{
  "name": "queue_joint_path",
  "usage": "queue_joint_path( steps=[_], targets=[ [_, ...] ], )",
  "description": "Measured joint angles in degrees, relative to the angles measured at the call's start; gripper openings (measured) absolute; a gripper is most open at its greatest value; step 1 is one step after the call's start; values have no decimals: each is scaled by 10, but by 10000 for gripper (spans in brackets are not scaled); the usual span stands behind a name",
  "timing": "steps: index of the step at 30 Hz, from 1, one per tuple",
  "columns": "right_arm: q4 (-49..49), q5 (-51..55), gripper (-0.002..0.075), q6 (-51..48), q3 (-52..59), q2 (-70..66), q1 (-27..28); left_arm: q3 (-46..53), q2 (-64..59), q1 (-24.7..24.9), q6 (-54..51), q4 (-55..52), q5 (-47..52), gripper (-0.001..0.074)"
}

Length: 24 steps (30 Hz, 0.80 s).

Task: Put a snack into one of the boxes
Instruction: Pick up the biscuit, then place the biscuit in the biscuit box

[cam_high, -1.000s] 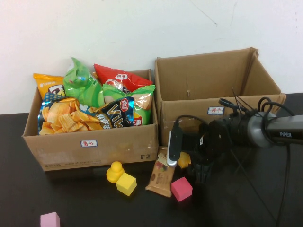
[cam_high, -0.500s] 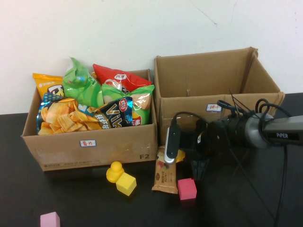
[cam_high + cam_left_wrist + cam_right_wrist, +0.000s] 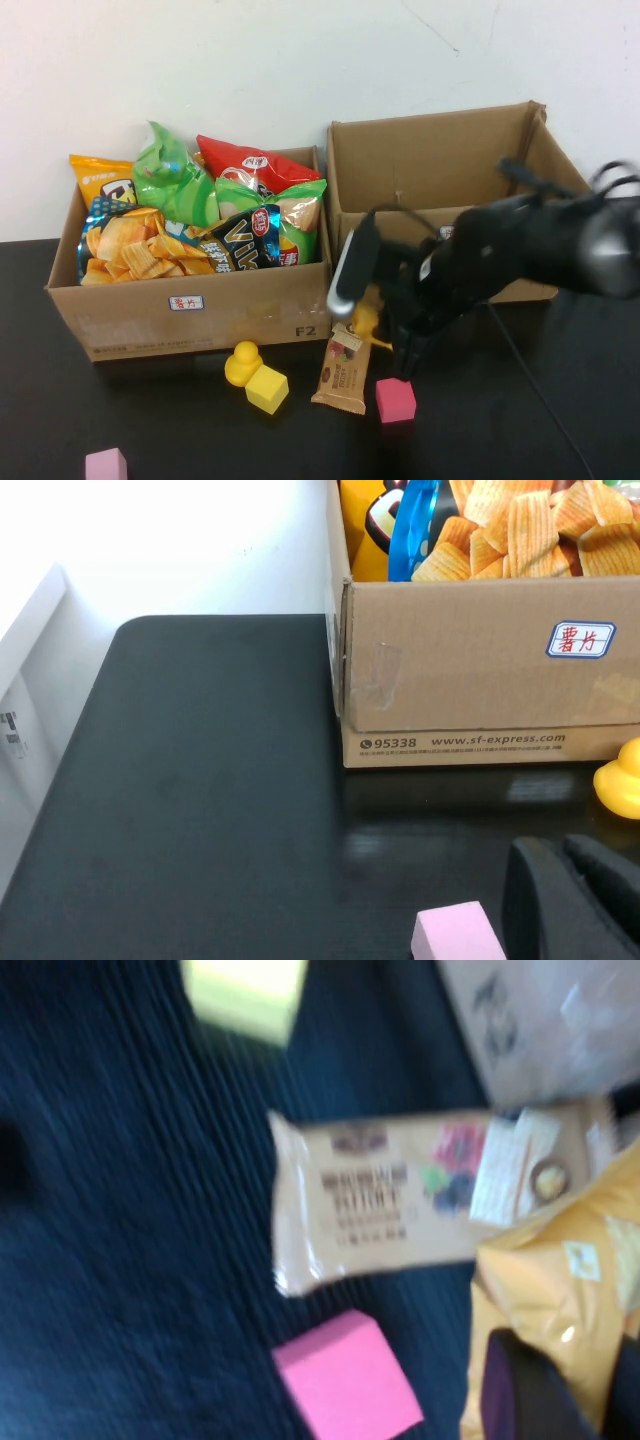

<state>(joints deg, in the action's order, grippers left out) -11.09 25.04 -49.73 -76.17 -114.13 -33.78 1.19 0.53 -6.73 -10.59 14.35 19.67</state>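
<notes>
My right gripper (image 3: 392, 330) hangs low over the table in front of the empty right box (image 3: 440, 170). It is shut on a yellow snack packet (image 3: 366, 318), held just above the table. In the right wrist view the packet (image 3: 560, 1290) sits between the dark fingers (image 3: 520, 1395). A brown snack bar (image 3: 340, 375) lies on the table below, also in the right wrist view (image 3: 390, 1210). My left gripper (image 3: 575, 905) is shut and empty, low over the table beside a pale pink cube (image 3: 455, 935).
The left box (image 3: 190, 305) is full of chip bags. A bright pink cube (image 3: 396, 400) lies beside the bar. A yellow duck (image 3: 241, 362) and yellow cube (image 3: 266, 388) sit in front of the left box. The pale pink cube (image 3: 105, 465) lies front left.
My right gripper has lifted and moved slightly left with the yellow packet. The snack bar has shifted a little on the table. The left arm has not moved.
</notes>
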Motion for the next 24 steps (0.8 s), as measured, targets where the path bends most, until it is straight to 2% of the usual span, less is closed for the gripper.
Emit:
queue_joint_path(
  steps=[5, 8, 12, 16, 18, 24],
  targets=[
    [-57, -14, 115, 4, 43, 117, -3, 0, 0, 0, 0, 0, 0, -3],
    [-67, -86, 115, 16, 47, 157, 4, 0, 0, 0, 0, 0, 0, -3],
    [-78, -185, 112, 43, 27, 163, 35, 0, 0, 0, 0, 0, 0, -3],
    [-80, -183, 124, 90, -49, 116, 78, 0, 0, 0, 0, 0, 0, -3],
    [-80, -165, 166, 107, -90, 77, 94, 0, 0, 0, 0, 0, 0, -3],
    [-81, -58, 434, 170, -222, -61, 118, 0, 0, 0, 0, 0, 0, -3]
  ],
)
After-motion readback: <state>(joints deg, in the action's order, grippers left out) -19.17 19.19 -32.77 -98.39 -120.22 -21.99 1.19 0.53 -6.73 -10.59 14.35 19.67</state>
